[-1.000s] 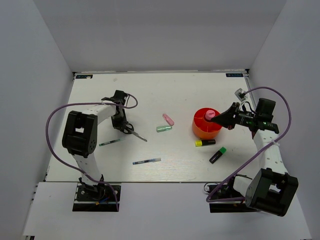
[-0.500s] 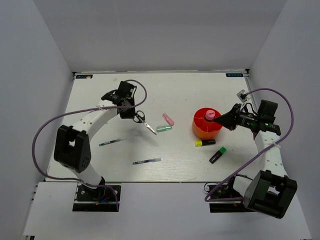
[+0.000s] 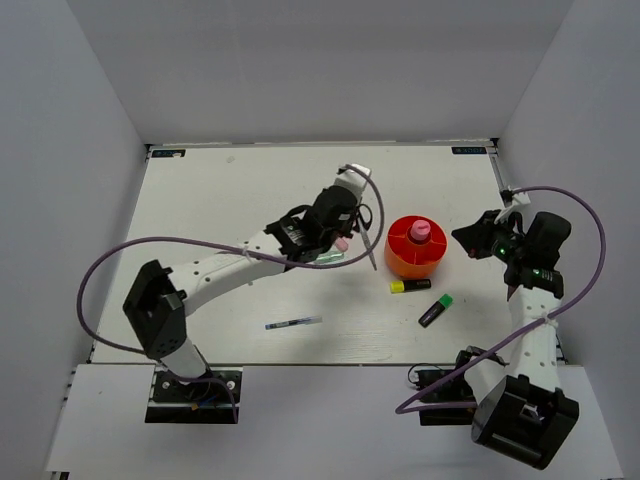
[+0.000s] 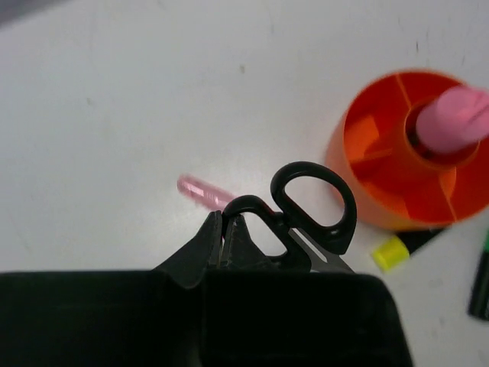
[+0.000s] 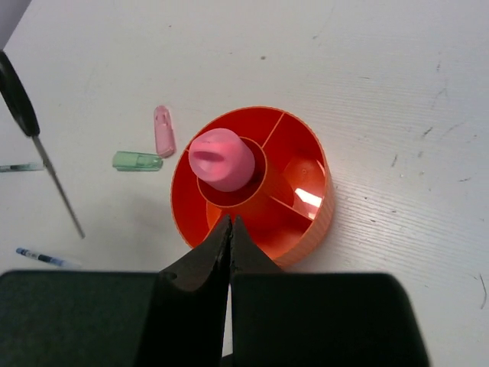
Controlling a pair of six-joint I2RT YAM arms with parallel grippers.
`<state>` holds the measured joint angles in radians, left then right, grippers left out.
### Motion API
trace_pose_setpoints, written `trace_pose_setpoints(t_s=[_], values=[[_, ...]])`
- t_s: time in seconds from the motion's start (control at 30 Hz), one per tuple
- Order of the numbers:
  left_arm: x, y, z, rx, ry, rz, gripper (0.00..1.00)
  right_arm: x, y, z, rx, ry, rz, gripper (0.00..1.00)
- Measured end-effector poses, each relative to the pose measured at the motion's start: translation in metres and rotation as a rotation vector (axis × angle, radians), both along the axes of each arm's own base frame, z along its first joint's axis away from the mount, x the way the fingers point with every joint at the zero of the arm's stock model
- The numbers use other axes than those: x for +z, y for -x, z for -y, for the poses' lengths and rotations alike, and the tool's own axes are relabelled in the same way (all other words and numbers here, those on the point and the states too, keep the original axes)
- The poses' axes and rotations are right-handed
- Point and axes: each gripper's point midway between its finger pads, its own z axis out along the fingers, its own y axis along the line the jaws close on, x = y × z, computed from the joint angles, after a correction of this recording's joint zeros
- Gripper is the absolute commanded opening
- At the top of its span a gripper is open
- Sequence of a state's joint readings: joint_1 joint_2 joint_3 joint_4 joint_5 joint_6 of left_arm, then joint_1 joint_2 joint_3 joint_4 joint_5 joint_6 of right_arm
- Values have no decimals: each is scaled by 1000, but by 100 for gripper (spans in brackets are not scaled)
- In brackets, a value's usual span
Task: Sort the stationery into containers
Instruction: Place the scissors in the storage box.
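Observation:
My left gripper [image 3: 350, 213] is shut on one handle loop of the black-handled scissors [image 3: 371, 248] and holds them in the air just left of the orange-red cup [image 3: 400, 262]. In the left wrist view, the fingertips [image 4: 208, 233] pinch the scissors' handle [image 4: 313, 206]. The fat pink tube [image 3: 420, 232] stands in the cup's centre compartment. My right gripper [image 3: 462, 236] is shut and empty, right of the cup; in its own view, the gripper [image 5: 231, 225] is over the cup's near rim [image 5: 306, 229]. The pink marker [image 5: 163, 130] and pale green marker [image 5: 137, 161] lie left of the cup.
A yellow marker [image 3: 410, 286] and a green-black marker [image 3: 435, 310] lie in front of the cup. A thin pen [image 3: 293, 323] lies toward the near edge. White walls enclose the table [image 3: 250, 190] on three sides. My left arm stretches diagonally across the middle.
My left gripper has carried the scissors from the table's left side rightward to beside the cup. My right gripper has drawn back to the right, away from the cup.

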<state>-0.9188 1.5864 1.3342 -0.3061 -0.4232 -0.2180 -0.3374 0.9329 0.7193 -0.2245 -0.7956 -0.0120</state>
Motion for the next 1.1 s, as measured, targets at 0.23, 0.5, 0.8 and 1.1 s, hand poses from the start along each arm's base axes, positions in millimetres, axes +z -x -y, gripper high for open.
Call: trace_pose_setpoints(t_s=[0.23,0.5,0.8,1.1], values=[[59,-51,59,78,-59,351,0,4,-3,11,-66,-15,32,0],[74,-85,100,137,-97,492,0,0,-4,19,-100,-47,29,0],[38,-94,113,126,-172,475,0,4,-3,26,-114,-87,41,0],[33,-93,115,133,-148,461,0,9,-1,32,-122,-126,48,0]])
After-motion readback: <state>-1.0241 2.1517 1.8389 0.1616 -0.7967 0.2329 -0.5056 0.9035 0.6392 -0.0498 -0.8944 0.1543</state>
